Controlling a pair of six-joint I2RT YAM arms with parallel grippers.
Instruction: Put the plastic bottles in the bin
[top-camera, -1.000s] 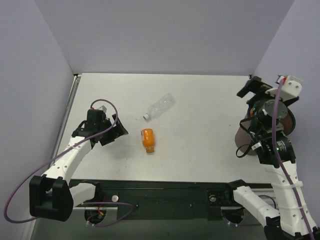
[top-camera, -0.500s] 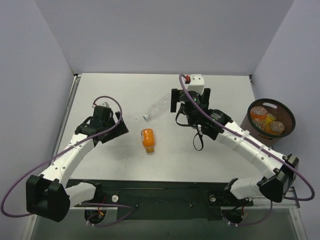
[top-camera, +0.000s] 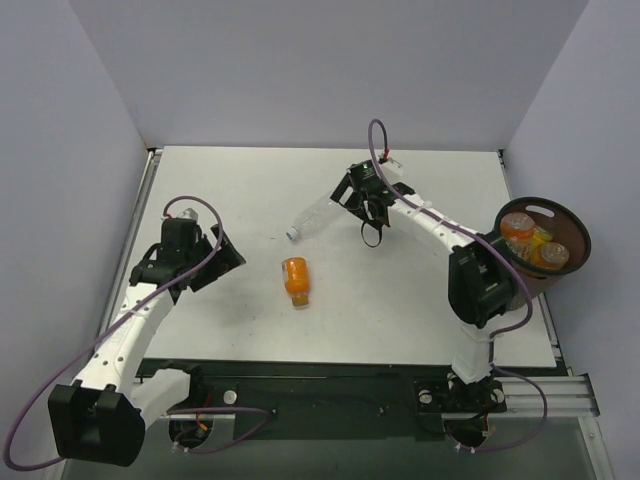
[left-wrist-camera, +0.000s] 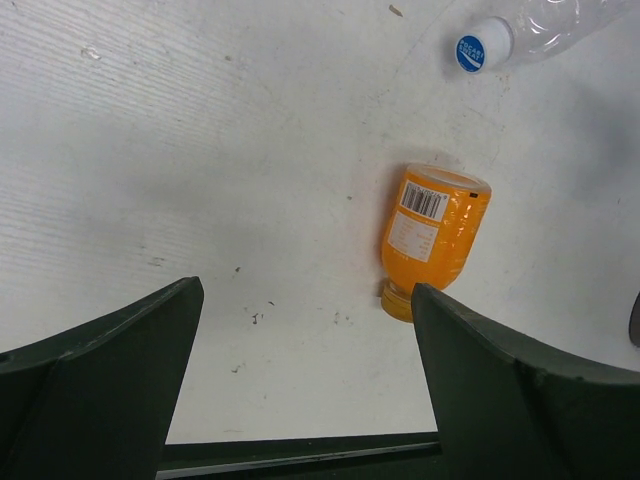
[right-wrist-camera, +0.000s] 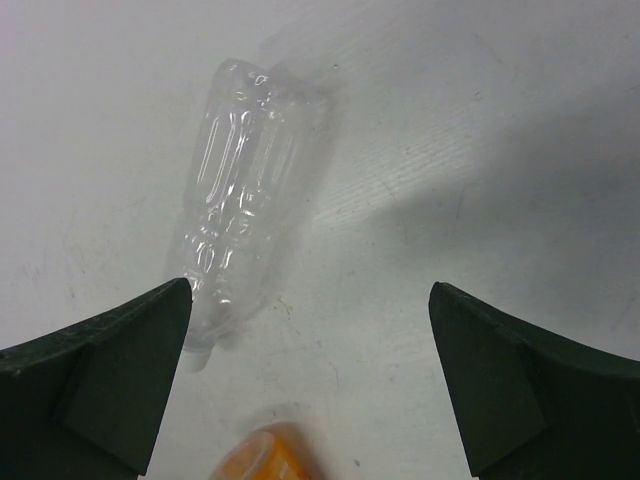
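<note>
Left tool (top-camera: 224, 260) and right tool (top-camera: 356, 199) both gape; right arm (top-camera: 440, 232) reaches far forward.

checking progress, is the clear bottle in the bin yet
No, the clear bottle lies on the table, well apart from the bin at the right edge.

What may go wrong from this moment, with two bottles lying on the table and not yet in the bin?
1. In the right wrist view the clear bottle lies on its side near one finger of the open right gripper, not centred. Closing there may push it away or make it roll.
2. The orange bottle lies close to the clear one's cap, so the open left gripper, if it reaches for it, might crowd the right arm.
</note>
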